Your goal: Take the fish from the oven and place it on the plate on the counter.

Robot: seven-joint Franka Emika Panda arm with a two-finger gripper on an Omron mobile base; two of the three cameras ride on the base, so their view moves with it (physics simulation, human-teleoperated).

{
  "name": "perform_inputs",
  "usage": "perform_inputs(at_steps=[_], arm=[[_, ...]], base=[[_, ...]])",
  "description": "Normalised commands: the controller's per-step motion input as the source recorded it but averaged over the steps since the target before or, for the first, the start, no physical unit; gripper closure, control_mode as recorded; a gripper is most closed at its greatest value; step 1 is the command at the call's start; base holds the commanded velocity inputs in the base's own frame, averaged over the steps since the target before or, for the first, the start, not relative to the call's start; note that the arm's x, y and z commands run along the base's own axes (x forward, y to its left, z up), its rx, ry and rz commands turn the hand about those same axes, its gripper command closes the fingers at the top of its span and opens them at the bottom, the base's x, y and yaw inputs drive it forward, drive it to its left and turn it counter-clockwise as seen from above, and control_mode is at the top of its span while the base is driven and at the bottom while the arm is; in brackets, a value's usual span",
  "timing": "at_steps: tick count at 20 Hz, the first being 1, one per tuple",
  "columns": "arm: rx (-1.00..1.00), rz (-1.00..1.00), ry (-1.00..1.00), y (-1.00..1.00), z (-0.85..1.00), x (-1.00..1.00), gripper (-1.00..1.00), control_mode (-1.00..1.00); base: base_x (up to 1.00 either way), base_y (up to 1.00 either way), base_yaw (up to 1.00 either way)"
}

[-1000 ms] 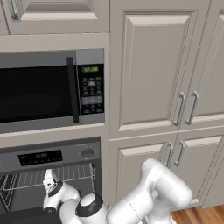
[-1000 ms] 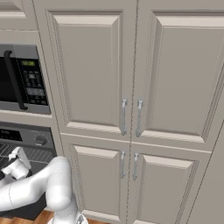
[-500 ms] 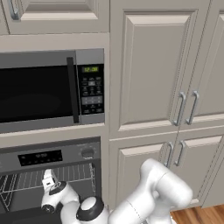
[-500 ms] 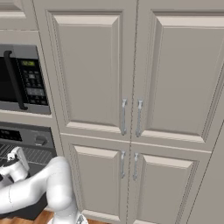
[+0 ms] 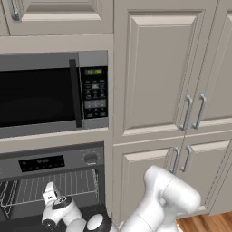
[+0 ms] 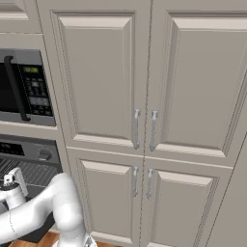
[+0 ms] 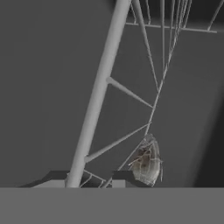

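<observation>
Inside the oven point(image 5: 54, 163) | we see the fish point(image 7: 147, 164) just beside the gripper point(image 7: 98, 178) tips, its long axis pointing away | we cannot tell the jaws' width or any hold.

The oven point(image 5: 50, 164) stands open, and its wire rack point(image 7: 131, 94) crosses just ahead of the jaws, a thick bar slanting up on their left. Only narrow gaps open between the wires. The fish point(image 7: 147, 162) lies close against the right fingertip, behind thin wires.
</observation>
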Motion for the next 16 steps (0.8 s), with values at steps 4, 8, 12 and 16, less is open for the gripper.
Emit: perform_inputs(at_steps=[4,8,12,16], arm=[[0.0,0.0,0.0,0.0,-0.29,-0.73,1.0,-1.0],[0.0,0.0,0.03,0.0,-0.25,-0.75,1.0,-1.0],[0.0,0.01,0.27,0.0,-0.26,-0.58,1.0,-1.0],[0.0,0.01,0.32,0.0,-0.31,-0.58,1.0,-1.0]], base=[[0.0,0.0,0.0],[0.0,0.0,0.0],[0.0,0.0,0.0],[0.0,0.0,0.0]])
